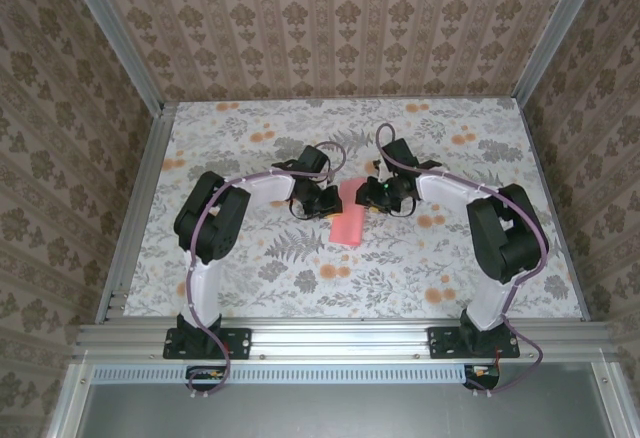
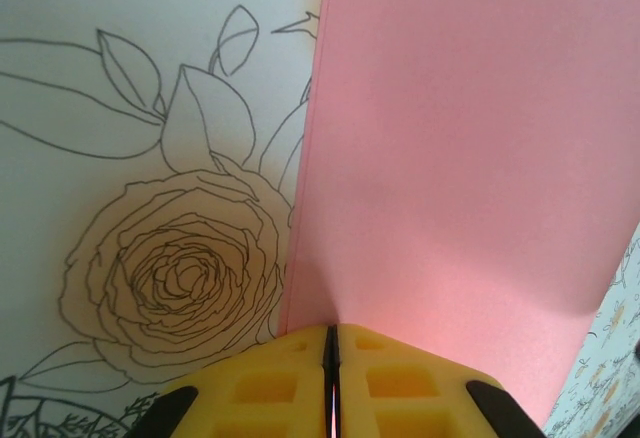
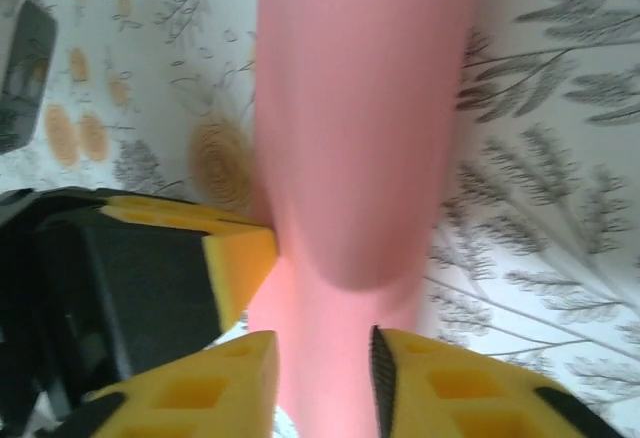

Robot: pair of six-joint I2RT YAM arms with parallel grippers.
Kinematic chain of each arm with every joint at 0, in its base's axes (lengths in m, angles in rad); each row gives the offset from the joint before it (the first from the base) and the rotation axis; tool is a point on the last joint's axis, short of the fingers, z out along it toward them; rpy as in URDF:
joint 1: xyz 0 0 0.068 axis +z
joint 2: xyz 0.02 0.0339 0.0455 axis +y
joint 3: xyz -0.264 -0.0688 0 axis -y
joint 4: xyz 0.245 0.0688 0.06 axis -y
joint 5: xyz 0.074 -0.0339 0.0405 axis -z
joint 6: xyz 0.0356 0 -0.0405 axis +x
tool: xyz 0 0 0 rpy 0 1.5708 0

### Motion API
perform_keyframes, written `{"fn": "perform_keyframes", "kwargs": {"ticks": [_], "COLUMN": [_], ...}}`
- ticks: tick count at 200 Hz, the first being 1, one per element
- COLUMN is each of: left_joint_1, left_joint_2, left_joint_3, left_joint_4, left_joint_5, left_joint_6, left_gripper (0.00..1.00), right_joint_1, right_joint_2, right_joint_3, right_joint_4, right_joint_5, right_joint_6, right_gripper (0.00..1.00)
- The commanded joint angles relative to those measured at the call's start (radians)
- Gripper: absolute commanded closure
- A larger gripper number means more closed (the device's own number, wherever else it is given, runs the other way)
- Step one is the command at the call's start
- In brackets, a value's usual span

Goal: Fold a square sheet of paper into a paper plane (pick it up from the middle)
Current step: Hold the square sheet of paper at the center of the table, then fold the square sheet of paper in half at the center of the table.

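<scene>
The square sheet of paper (image 1: 349, 220) is a salmon-pink folded strip at the middle of the table, between my two grippers. In the left wrist view my left gripper (image 2: 331, 330) has its yellow pads pressed together on the near edge of the paper (image 2: 460, 158), which stretches away from the jaws. My left gripper (image 1: 322, 203) sits at the strip's left side and my right gripper (image 1: 372, 196) at its right. In the right wrist view my right gripper (image 3: 322, 343) stands with its jaws apart and the curved paper (image 3: 360, 108) running between them. The left gripper's yellow finger (image 3: 235, 258) touches the paper's left side.
A flower-print cloth (image 1: 250, 268) covers the table. Aluminium rails (image 1: 340, 338) run along the near edge and both sides. Patterned walls (image 1: 330, 18) close in the back and flanks. Both arms arch in from the near corners.
</scene>
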Motion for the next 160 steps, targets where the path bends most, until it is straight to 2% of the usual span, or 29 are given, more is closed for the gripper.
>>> {"fn": "perform_keyframes", "kwargs": {"ticks": [1,24,55,160], "left_joint_1": [-0.005,-0.006,-0.006,-0.004], "left_joint_2": [0.049,0.056,0.060,0.074], "left_joint_3": [0.009,0.013,0.017,0.014], "left_joint_4": [-0.062,-0.069,-0.079,-0.114], "left_joint_5": [-0.033,-0.034,-0.041,-0.068], "left_joint_6": [0.023,0.020,0.020,0.016], "left_gripper": [0.89,0.90,0.90,0.91], "right_joint_1": [0.019,0.020,0.018,-0.003], "right_joint_2": [0.018,0.053,0.092,0.153], "right_joint_3": [-0.020,-0.018,-0.016,-0.057], "right_joint_4": [0.089,0.094,0.063,0.098], "right_joint_5": [-0.109,-0.114,-0.088,-0.049], "right_joint_6": [0.006,0.012,-0.004,-0.019], "right_gripper": [0.75,0.82,0.84,0.83]}}
